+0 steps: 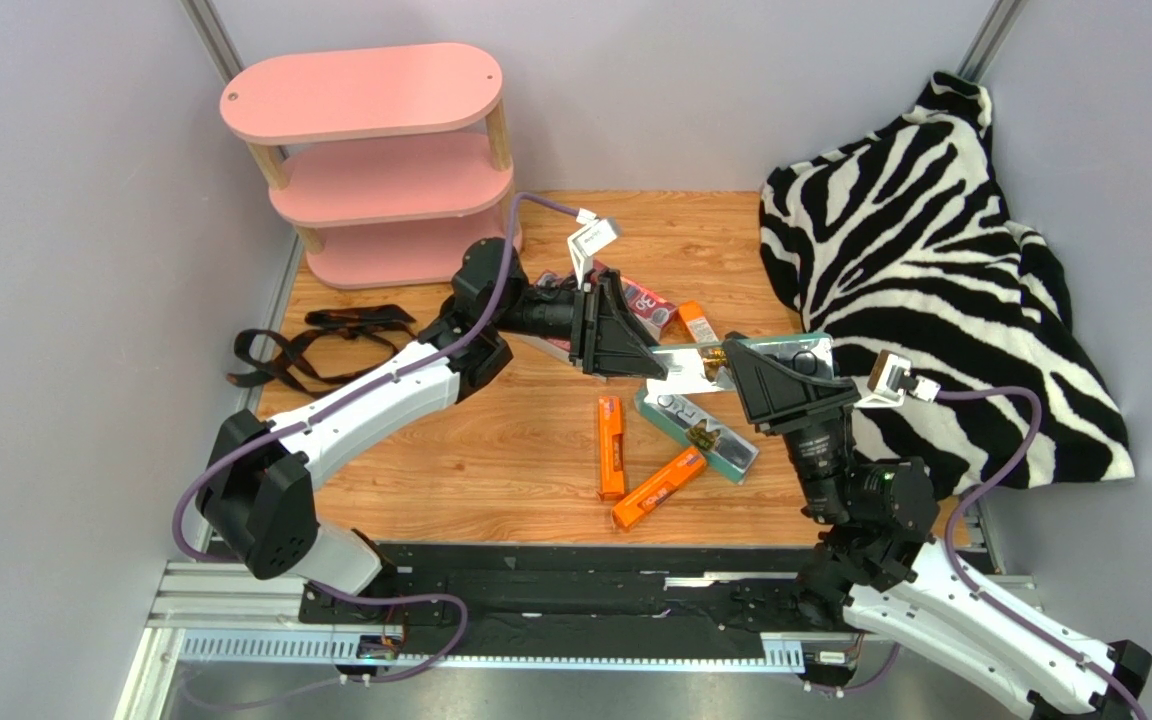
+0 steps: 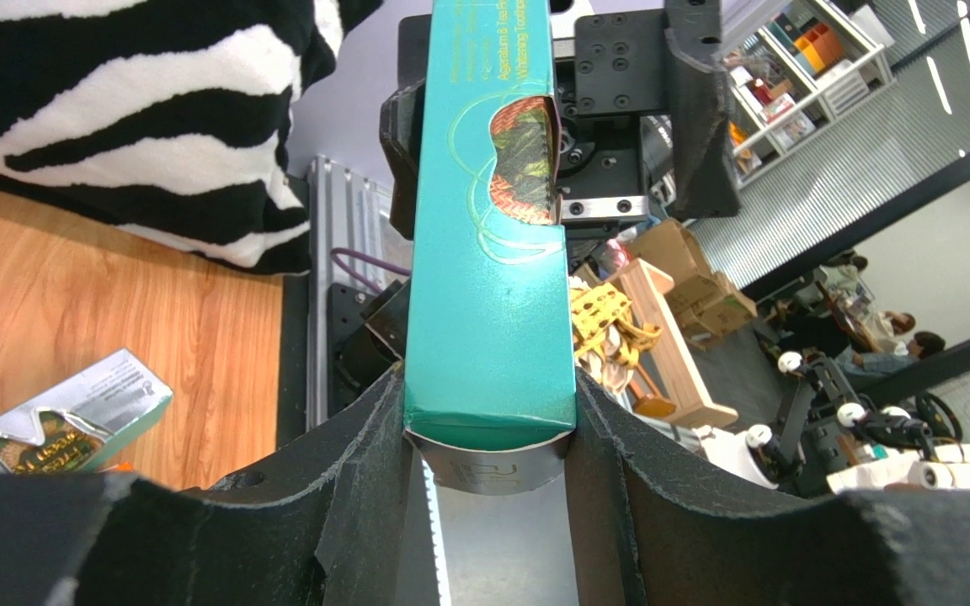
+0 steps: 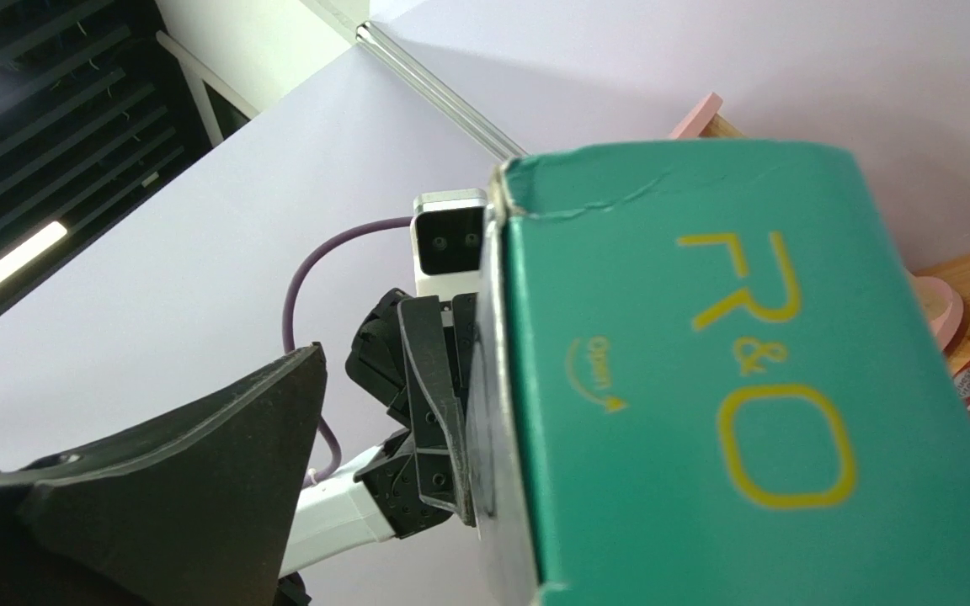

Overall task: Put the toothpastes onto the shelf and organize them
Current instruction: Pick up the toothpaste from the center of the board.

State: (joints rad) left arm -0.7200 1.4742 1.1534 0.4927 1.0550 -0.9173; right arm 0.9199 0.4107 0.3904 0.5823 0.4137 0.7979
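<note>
My left gripper [image 1: 639, 345] is shut on a silver-grey and teal toothpaste carton [image 1: 684, 365] and holds it above the table; in the left wrist view the carton [image 2: 490, 253] is pinched at its near end. My right gripper [image 1: 755, 375] is at the carton's far end, its jaws spread around it. In the right wrist view one finger [image 3: 199, 480] stands apart from the teal end flap [image 3: 731, 417]. A second silver-grey carton [image 1: 702, 432], two orange ones [image 1: 611, 446] [image 1: 659, 488], a third orange [image 1: 695, 320] and a dark red one [image 1: 645, 308] lie on the table. The pink shelf [image 1: 387, 150] stands at the back left.
A zebra-print cloth [image 1: 928, 270] is heaped at the back right. A black strap [image 1: 312, 345] lies left of the left arm, in front of the shelf. Grey walls close both sides. The second silver-grey carton also shows in the left wrist view [image 2: 60, 423].
</note>
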